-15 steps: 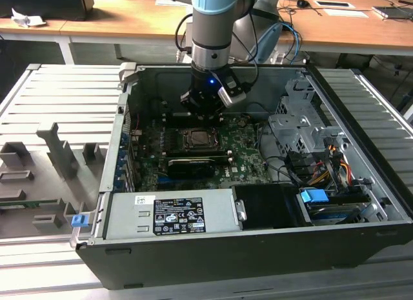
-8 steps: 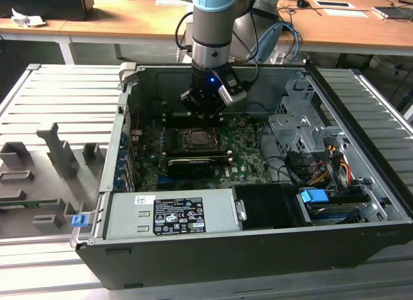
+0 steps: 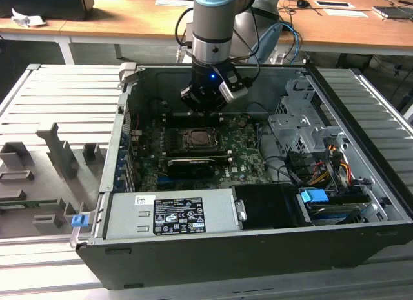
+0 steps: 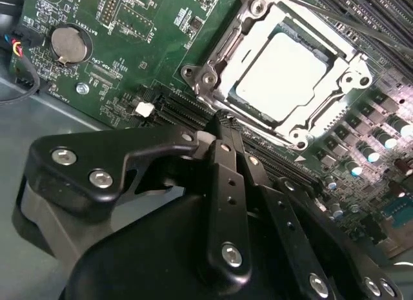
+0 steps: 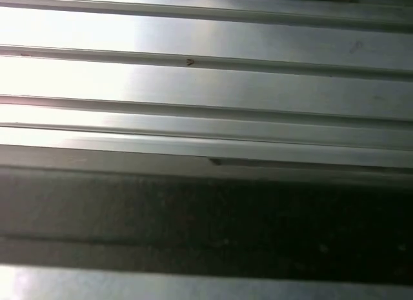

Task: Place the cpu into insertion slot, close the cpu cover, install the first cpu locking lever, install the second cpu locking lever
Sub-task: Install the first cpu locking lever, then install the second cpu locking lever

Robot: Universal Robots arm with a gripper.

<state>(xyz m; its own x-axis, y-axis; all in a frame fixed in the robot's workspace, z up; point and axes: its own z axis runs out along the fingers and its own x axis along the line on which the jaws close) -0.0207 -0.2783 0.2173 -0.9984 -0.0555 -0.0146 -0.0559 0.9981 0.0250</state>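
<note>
The computer case lies open with the green circuit board inside. The pale cpu sits in the insertion slot, and the silver cpu cover lies flat around it. A thin locking lever runs along one side of the cover; I cannot tell whether it is latched. My gripper hangs above the board, just beyond the slot's far edge. In the second wrist view my gripper has its black fingers pressed together with nothing between them, tips close to the cover's rim.
A long black card lies near the slot. The power supply box fills the case's front, a drive cage and cables its right. A grey fixture tray sits left. The first wrist view shows ribbed metal.
</note>
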